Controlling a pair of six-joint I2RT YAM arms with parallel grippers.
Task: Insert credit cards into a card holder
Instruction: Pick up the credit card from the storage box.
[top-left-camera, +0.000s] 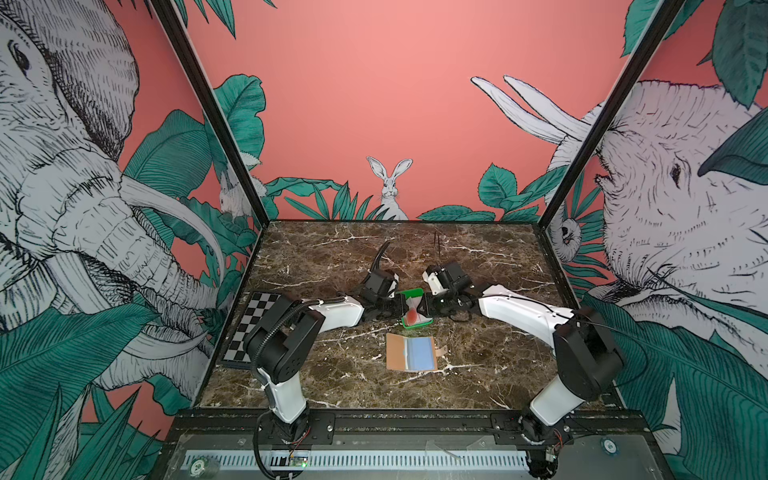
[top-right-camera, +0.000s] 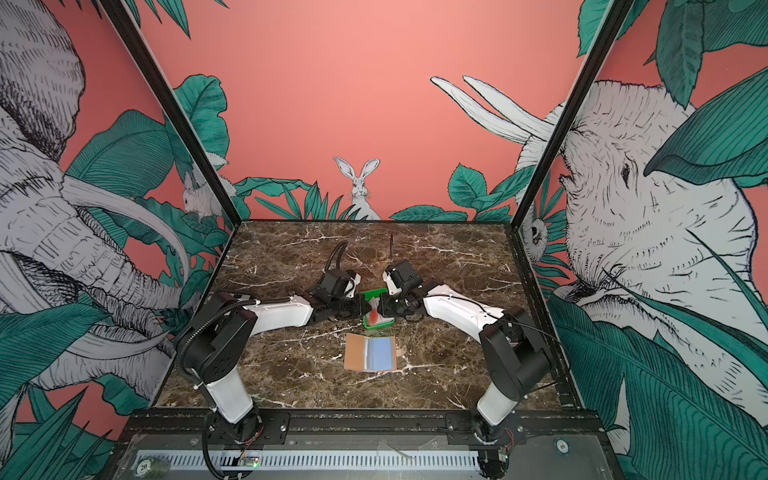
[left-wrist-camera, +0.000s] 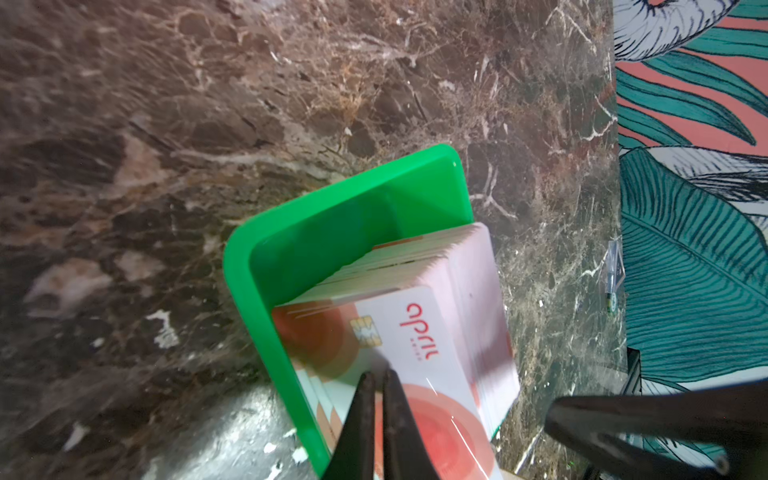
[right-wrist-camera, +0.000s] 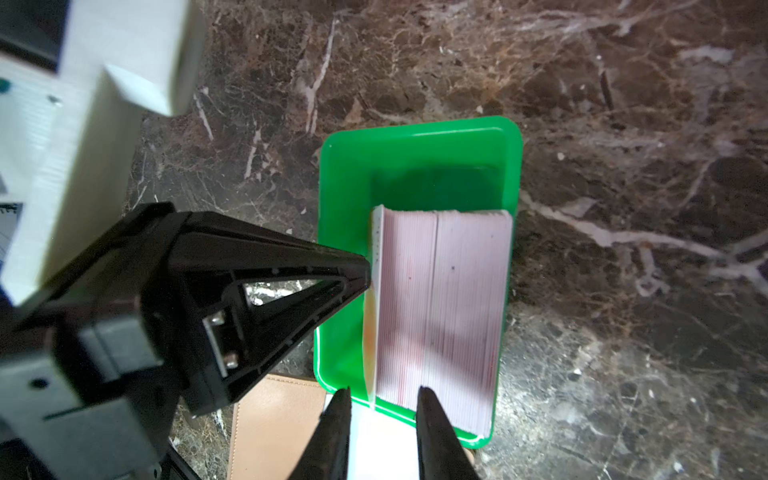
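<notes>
Cards (right-wrist-camera: 444, 307) mostly stand in the tray (right-wrist-camera: 419, 137); just beside it your holder (top-left-camera: 395, 353) lies open, one blue card (top-left-camera: 419, 351) apparently inside. Your left hand (left-wrist-camera: 376, 376), closed and empty, tips the front card (left-wrist-camera: 419, 353); your right hand (right-wrist-camera: 382, 392) straddles it, jaws parted.

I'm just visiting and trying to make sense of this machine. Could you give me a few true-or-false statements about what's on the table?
1. The cards stand on edge in a green tray. True.
2. The card holder is folded shut. False: it lies open, with a light blue card showing inside.
3. The card holder lies on the table, outside the tray. True.
4. The left end effector is wide open. False: its jaws are almost together, tips against the front card.
</notes>
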